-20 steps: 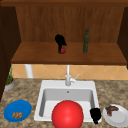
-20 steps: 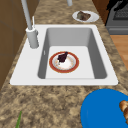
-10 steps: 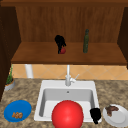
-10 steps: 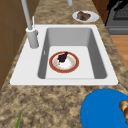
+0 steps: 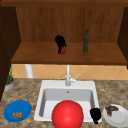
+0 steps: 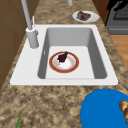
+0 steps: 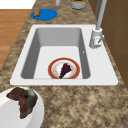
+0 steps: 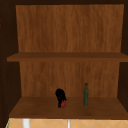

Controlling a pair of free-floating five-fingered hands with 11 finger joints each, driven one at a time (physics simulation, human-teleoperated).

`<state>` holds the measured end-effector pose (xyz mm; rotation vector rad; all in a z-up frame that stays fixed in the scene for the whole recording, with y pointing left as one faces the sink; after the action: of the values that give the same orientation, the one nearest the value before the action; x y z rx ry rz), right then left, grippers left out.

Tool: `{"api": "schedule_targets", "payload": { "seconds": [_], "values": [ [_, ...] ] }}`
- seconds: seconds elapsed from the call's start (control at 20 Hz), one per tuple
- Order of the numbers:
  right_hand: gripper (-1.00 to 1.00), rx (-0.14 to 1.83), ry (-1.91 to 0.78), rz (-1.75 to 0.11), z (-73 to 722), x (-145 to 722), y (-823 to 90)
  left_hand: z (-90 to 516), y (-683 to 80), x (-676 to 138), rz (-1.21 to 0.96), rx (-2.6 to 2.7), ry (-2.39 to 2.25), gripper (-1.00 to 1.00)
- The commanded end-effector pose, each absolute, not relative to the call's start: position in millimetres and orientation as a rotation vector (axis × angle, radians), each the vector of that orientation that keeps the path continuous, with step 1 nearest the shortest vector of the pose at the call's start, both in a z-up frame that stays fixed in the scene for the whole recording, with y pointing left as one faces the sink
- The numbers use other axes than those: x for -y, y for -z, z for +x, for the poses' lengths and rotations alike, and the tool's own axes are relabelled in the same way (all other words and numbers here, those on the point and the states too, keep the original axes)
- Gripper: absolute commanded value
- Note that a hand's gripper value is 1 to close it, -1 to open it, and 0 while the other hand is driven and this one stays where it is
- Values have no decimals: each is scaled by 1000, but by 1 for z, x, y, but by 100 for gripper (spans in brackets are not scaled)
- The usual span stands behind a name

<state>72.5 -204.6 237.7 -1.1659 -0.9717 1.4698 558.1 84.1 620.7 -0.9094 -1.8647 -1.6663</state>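
Small red ball (image 5: 63, 50) on shelf (image 5: 37, 56), clasped by left hand (image 5: 60, 41); green bottle (image 5: 86, 41) nearby; right hand (image 5: 95, 114) curled, empty.

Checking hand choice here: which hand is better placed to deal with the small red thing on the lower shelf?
Left, probably. The left hand is up at the lower shelf, right on the small red thing. The right hand hangs low at the sink's front rim, far below.
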Motion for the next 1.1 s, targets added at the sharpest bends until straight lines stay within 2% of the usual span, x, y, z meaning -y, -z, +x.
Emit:
{"api": "schedule_targets", "payload": {
  "seconds": [0.0, 0.25, 0.3, 0.7, 1.05],
  "values": [
    [0, 972, -1470, -1166, 73, 205, -238, 552, -608, -80, -872, 1815, 1722, -100],
    [0, 972, -1470, -1166, 73, 205, -238, 563, -579, -87, -892, 1875, 1684, -100],
    [0, 972, -1470, -1166, 73, 205, -238, 562, -578, -88, -892, 1882, 1685, 100],
    [0, 972, -1470, -1166, 73, 205, -238, 550, -603, -89, -689, 2100, 1842, 100],
    [0, 972, -1470, -1166, 73, 205, -238, 534, -644, -103, -670, 2084, 1889, 100]
  ]
}}
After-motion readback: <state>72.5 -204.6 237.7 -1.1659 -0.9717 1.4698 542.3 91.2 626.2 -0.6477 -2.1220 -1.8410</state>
